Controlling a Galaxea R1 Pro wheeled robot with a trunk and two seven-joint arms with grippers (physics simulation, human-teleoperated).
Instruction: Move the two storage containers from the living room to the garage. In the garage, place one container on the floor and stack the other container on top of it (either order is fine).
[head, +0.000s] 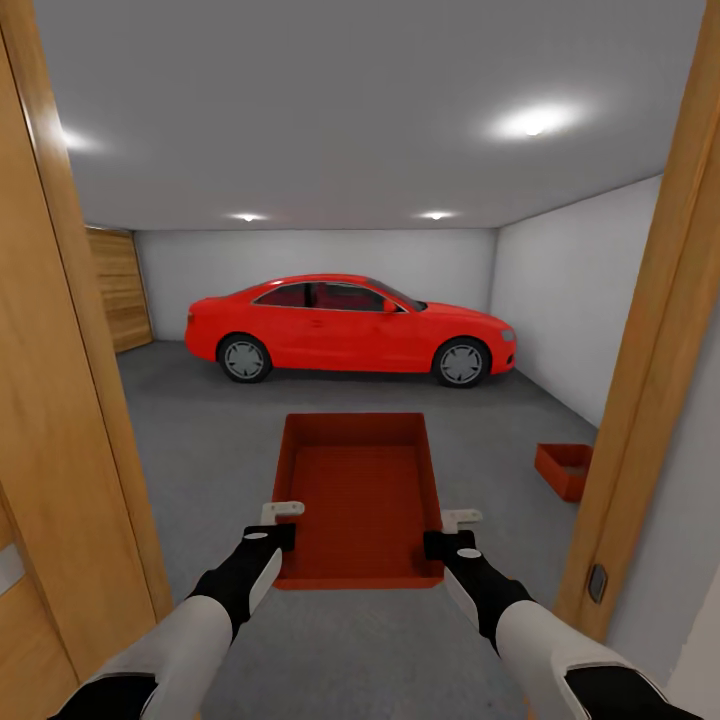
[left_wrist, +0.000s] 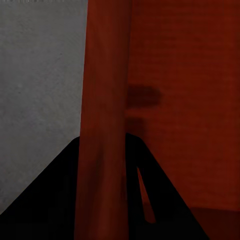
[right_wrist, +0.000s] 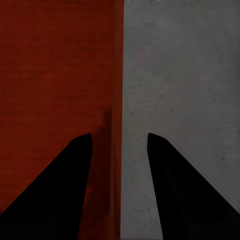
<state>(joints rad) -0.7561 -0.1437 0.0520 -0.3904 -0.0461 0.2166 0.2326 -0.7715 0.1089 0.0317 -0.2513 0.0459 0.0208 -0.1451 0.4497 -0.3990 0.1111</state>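
Observation:
I am holding one orange-red storage container (head: 362, 490) level in front of me, over the garage's dark grey concrete floor (head: 200, 450). My left gripper (head: 285, 520) is shut on its left wall and my right gripper (head: 458, 528) is open around its right wall. In the left wrist view the container's wall (left_wrist: 102, 100) runs between the left gripper's (left_wrist: 105, 137) dark fingers. In the right wrist view the container's wall (right_wrist: 114, 75) sits between the right gripper's (right_wrist: 120, 135) fingers, with a gap to each of them. The second storage container (head: 565, 468) rests on the floor at the right, near the white wall.
I stand in a doorway between a wooden door frame on the left (head: 60, 400) and one on the right (head: 660, 350). A red car (head: 350, 330) is parked across the back of the garage. The wooden-panel garage door (head: 120, 290) is at the far left.

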